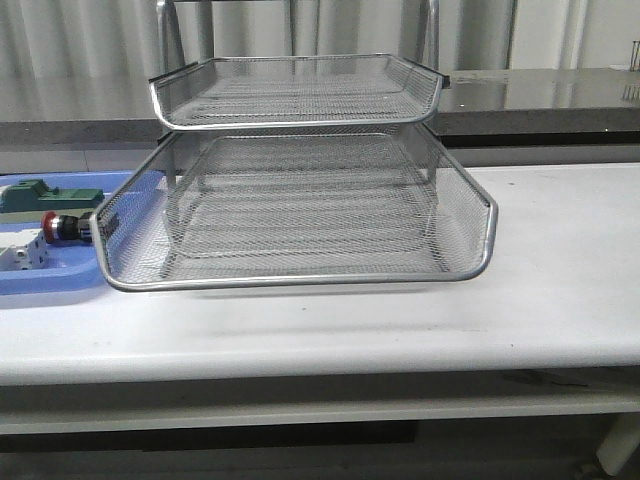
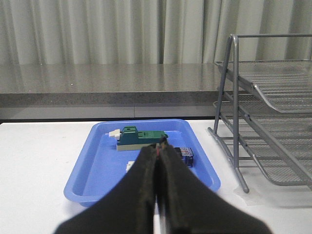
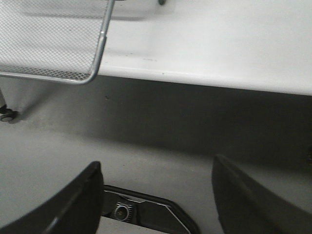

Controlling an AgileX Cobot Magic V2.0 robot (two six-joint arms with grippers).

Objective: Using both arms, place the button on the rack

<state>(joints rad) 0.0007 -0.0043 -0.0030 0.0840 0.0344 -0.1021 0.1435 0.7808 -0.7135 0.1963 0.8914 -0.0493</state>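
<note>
Right, I'm working left to right. Blue tray point(image 1: 60, 283) sits at the far left of the table point(image 1: 560, 300), holding a green block point(image 1: 45, 196), the button point(image 1: 66, 227) and a white block point(image 1: 24, 256). Button lies on its side between the two blocks, red cap pointing left, body running right until the rack's mesh blurs it. In the left wrist view only its black rear block point(image 2: 186, 156) peeks out beside my left gripper point(image 2: 159, 147), which hangs near that tray with its jaws pressed together, nothing between them.

Handling guess: small, light, rigid plastic and metal. The rounded cap and the collar would probably slip or roll; I'd pinch across the flat black body, jaws square to its long axis.

Rack point(image 1: 300, 200) stands mid-table, just right of the tray, bottom tier slid toward me and no item in the two tiers I can see.

Right gripper point(image 3: 156, 195) is up high off the near table edge, fingers spread wide, carrying nothing.

No readable labels or writing anywhere; the blocks are too small to tell.
</note>
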